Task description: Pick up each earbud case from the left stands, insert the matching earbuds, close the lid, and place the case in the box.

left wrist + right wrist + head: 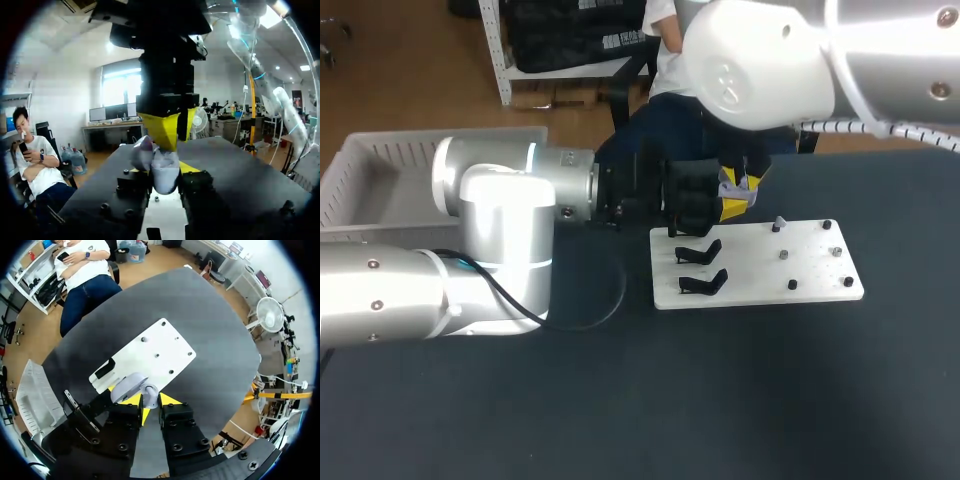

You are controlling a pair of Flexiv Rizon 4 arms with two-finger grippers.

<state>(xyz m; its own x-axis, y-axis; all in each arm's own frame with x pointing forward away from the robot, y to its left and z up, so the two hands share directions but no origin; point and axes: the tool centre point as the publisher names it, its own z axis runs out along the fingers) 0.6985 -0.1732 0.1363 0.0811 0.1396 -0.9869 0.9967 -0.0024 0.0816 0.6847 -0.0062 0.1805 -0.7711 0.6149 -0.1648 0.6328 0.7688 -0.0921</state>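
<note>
Holds the lavender case (131, 386), lid open, clamped in the left gripper (163, 175) above the white board (810, 275). Sits right under the right gripper (156, 407), aimed straight down at the hinge; that gripper is clenched on the case there.

The earbud case (737, 184) shows only as a pale sliver from overhead; the left arm (505, 215) covers part of the box (370, 170), which the frame edge crops.
</note>
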